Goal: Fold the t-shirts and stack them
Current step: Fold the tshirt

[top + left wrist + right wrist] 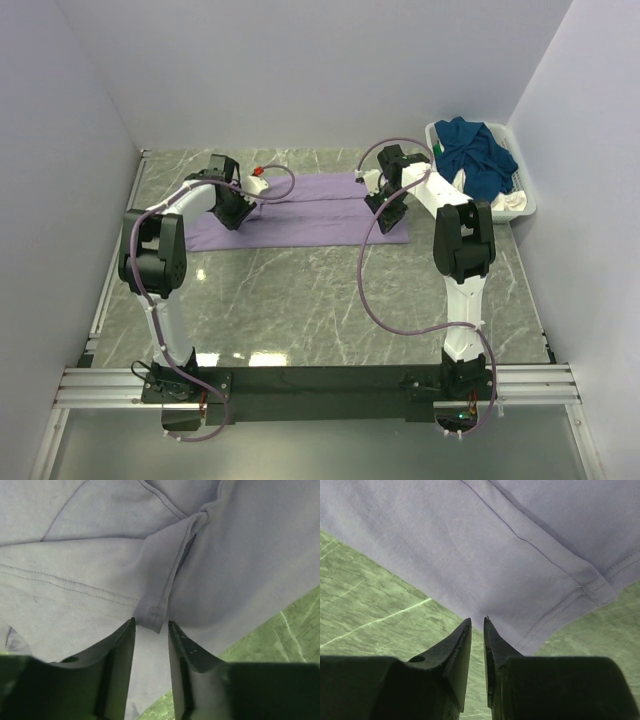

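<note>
Both pincers, left (151,630) narrowly parted, right (477,627) almost closed, sit low on the purple shirt (300,215), so you're mid-fold; next, pinch its edges evenly.

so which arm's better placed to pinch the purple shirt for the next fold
Probably the left. The left gripper has its jaws parted with a folded sleeve edge of the lilac shirt right at its tips. The right gripper is nearly closed at the shirt's hem corner and looks to hold no cloth.
</note>
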`<state>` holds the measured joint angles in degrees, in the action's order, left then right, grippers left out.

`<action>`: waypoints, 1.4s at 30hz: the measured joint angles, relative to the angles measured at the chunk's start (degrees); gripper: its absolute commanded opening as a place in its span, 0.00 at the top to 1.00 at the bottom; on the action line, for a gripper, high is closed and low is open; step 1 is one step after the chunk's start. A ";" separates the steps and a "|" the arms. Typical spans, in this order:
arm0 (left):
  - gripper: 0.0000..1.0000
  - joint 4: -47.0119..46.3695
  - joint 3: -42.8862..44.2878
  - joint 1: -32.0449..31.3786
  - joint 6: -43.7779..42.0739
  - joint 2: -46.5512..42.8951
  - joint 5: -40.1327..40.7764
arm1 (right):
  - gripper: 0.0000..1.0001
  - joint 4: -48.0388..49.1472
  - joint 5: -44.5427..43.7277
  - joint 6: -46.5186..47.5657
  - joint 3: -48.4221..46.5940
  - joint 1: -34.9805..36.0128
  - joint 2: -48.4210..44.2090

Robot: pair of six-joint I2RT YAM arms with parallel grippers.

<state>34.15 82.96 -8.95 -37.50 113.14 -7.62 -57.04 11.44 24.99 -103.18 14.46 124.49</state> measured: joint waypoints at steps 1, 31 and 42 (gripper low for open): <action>0.65 0.00 0.20 0.00 0.00 0.15 0.00 | 0.77 0.02 -0.02 0.00 0.00 -0.04 0.00; 0.99 15.13 15.50 -6.03 9.53 5.66 -4.72 | 0.78 0.50 -0.02 0.24 0.57 -0.37 0.00; 0.57 15.76 18.32 -7.08 14.71 7.89 -6.93 | 0.78 0.50 0.02 0.37 0.61 -0.87 0.00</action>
<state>49.91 101.27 -16.03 -22.79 121.03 -14.55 -56.53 11.46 25.36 -102.56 13.58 124.49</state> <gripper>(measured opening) 0.369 0.220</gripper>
